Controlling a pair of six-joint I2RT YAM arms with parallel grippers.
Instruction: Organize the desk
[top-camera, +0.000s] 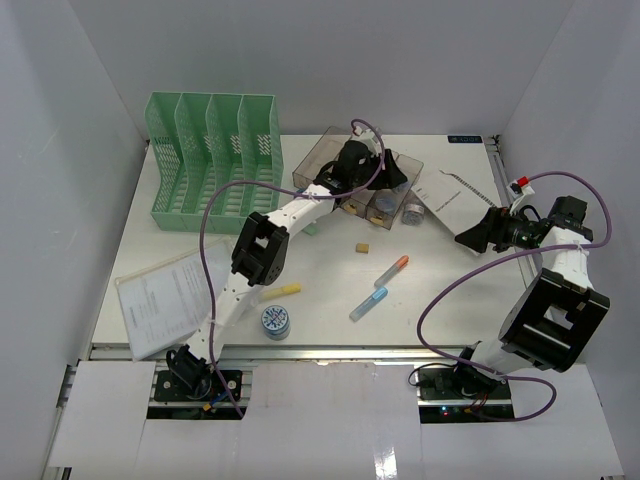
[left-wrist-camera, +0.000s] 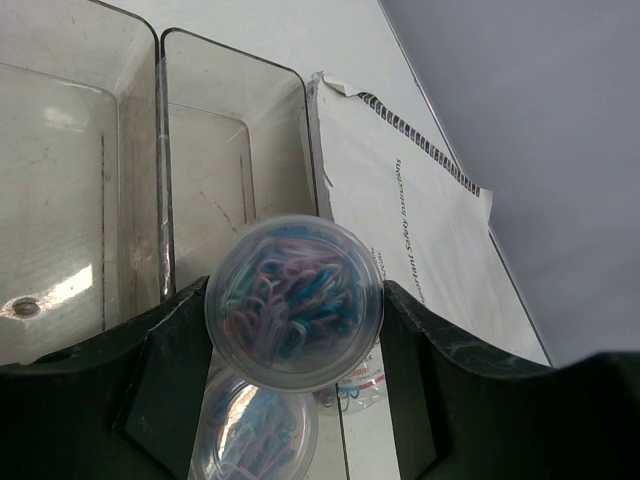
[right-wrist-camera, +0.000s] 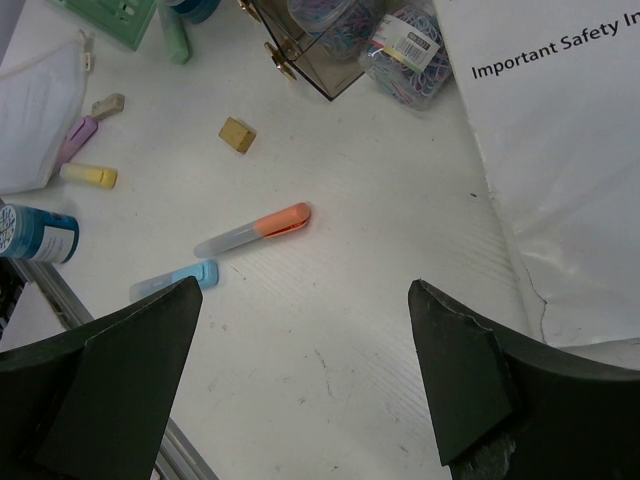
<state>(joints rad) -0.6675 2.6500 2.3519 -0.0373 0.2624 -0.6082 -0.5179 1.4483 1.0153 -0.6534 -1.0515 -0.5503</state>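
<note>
Your left tool (left-wrist-camera: 295, 335) is pinching a clear round tub of coloured paper clips (left-wrist-camera: 293, 300), with one finger against each side. It holds the tub above the clear tray (left-wrist-camera: 163, 180), which sits near the far edge of the surface (top-camera: 440, 290), about midway along it. The white surface stretches out in front of both arm bases. Your right tool (right-wrist-camera: 302, 295) hangs toward the right edge, fingers spread wide with nothing between them. In the middle of the surface lie an orange-capped pen (right-wrist-camera: 255, 228), a blue-capped pen (right-wrist-camera: 175, 280) and a small tan block (right-wrist-camera: 237, 134), each apart from the others. A printed booklet (right-wrist-camera: 560, 150) lies flat beside the tray, toward the far right corner. A green file rack (top-camera: 212, 160) stands at the far left corner.
</note>
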